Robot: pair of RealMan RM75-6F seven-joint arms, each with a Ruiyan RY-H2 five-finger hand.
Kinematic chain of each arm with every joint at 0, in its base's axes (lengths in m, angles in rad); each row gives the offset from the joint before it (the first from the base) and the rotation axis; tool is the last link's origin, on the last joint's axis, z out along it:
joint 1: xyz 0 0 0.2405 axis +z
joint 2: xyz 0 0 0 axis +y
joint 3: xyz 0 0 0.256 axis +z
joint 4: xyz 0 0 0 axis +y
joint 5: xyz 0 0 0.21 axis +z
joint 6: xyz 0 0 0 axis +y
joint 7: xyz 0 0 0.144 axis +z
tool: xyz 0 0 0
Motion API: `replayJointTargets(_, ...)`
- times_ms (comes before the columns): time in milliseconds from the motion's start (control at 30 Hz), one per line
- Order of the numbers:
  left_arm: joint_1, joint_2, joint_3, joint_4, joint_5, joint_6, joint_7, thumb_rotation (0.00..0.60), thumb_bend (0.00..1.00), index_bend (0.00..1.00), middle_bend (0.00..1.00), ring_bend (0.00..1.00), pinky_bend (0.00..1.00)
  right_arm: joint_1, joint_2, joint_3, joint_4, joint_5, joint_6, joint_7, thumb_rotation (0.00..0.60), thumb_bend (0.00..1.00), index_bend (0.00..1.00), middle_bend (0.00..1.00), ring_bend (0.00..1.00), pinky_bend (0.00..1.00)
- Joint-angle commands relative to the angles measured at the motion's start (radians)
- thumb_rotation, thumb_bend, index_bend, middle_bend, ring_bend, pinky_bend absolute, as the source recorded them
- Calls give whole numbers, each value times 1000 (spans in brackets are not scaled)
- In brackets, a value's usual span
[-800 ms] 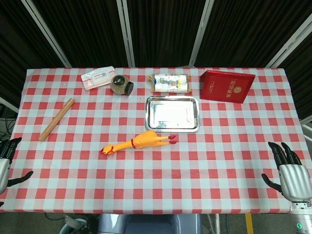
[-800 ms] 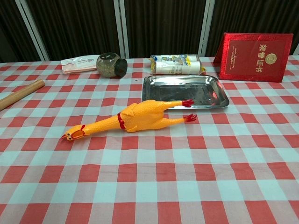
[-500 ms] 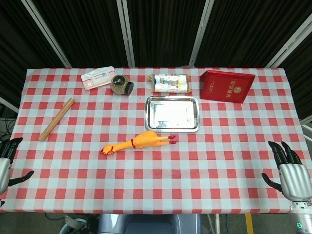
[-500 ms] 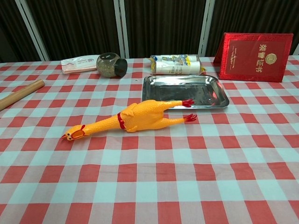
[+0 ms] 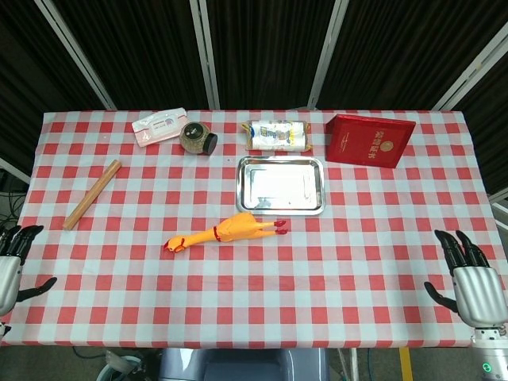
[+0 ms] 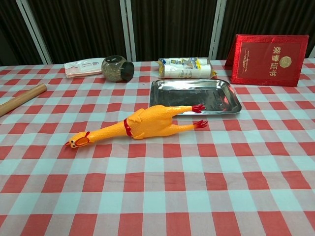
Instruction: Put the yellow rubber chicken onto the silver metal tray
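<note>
The yellow rubber chicken (image 5: 226, 232) (image 6: 140, 124) lies on its side on the checked cloth, head to the left, red feet toward the tray. Just behind it sits the silver metal tray (image 5: 281, 203) (image 6: 232, 101), with nothing in it. My left hand (image 5: 9, 266) hovers at the table's near left corner, fingers spread and holding nothing. At the near right corner my right hand (image 5: 468, 279) is likewise spread and holds nothing. Both hands are far from the chicken and show only in the head view.
Along the back stand a white packet (image 5: 159, 125), a dark jar on its side (image 5: 196, 138), a wrapped roll (image 5: 275, 135) and a red box (image 5: 371, 140). A wooden stick (image 5: 92, 194) lies at the left.
My left hand has shifted slightly; the chicken, tray and right hand have stayed where they were.
</note>
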Motion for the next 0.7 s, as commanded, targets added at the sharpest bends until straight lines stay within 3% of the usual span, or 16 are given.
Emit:
replayJointTargets(33, -9, 1, -4, -5, -2, -12, 3, 600, 31, 133, 144, 82, 0, 6, -1, 4, -1, 7, -9, 0, 600, 235, 0, 132, 49, 181)
replayJointTargets(467, -101, -22, -46, -25, -25, -115, 48, 600, 45, 160, 163, 83, 0, 33, -7, 18, 5, 46, -61, -3, 600, 236, 0, 132, 49, 181)
replayJointTargets(700, -207, -62, -71, -28, -17, -244, 13, 600, 45, 201, 201, 124, 2, 45, -11, 13, 9, 35, -76, 4, 600, 236, 0, 132, 49, 181)
